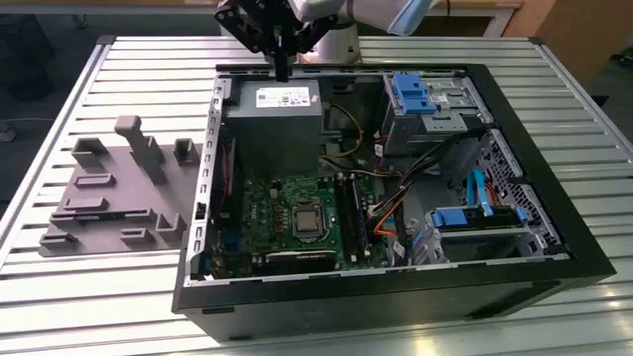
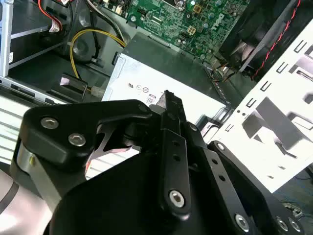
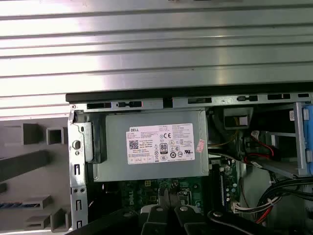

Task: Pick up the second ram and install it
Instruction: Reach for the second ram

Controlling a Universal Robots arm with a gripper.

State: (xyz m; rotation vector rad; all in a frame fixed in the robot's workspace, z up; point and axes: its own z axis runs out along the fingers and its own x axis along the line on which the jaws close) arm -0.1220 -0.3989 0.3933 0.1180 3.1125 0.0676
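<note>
1. Arm [image 1: 374, 10]: a pale segment comes in at the top edge of the exterior view and slopes down toward the exterior view's left.
2. Gripper [image 1: 282, 72]: black, mounted under the wrist and pointing straight down.
3. Fingers [image 1: 281, 53]: long and thin, pressed together into one narrow tip.
4. In both wrist views the gripper [image 2: 168, 98] [image 3: 166, 196] has its tips closed, with black linkage bars [image 2: 83, 129] and silver screws spread to either side.
</note>
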